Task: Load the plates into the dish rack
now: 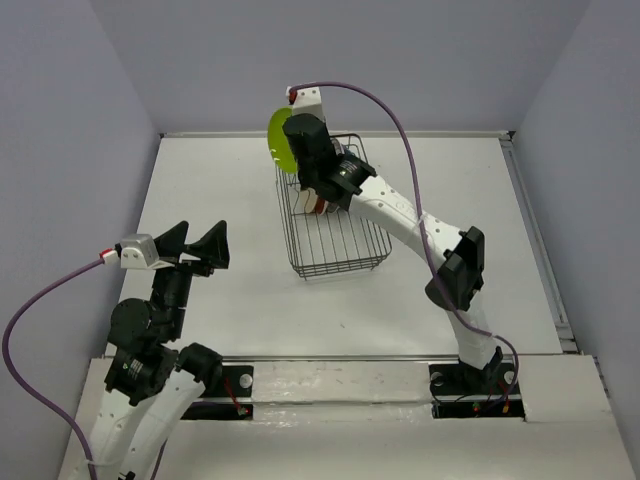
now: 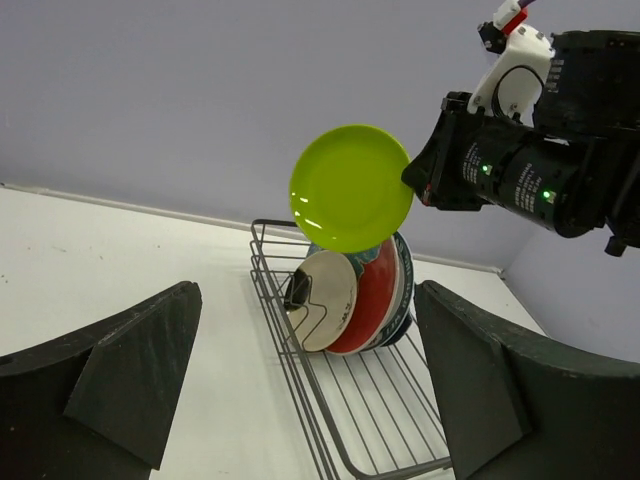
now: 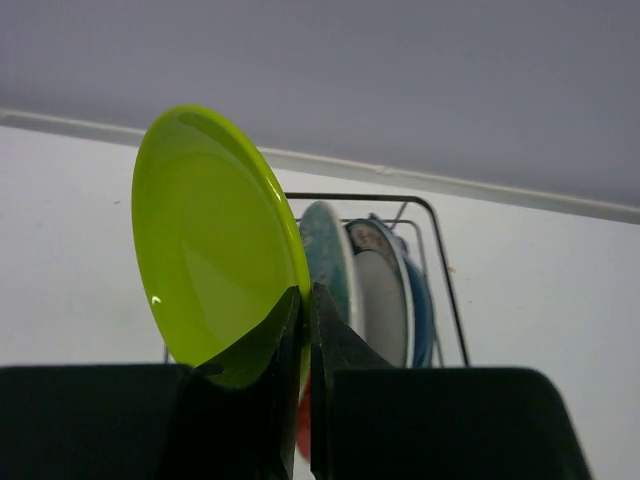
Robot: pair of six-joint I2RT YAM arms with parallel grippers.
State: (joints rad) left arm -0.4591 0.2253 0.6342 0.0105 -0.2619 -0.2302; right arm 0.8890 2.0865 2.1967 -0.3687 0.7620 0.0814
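Plates (image 2: 392,290) stand well right of the left gripper (image 1: 198,246), whose fingers are wide apart and hold nothing. Its wrist camera shows four of them on edge at the far end of the dish rack (image 2: 262,270), the cream plate (image 2: 325,300) in front, the red plate (image 2: 372,300) behind. The lime green plate (image 2: 350,187) is in the air above them. The right wrist view shows the right gripper (image 3: 305,325) clamped on its rim.
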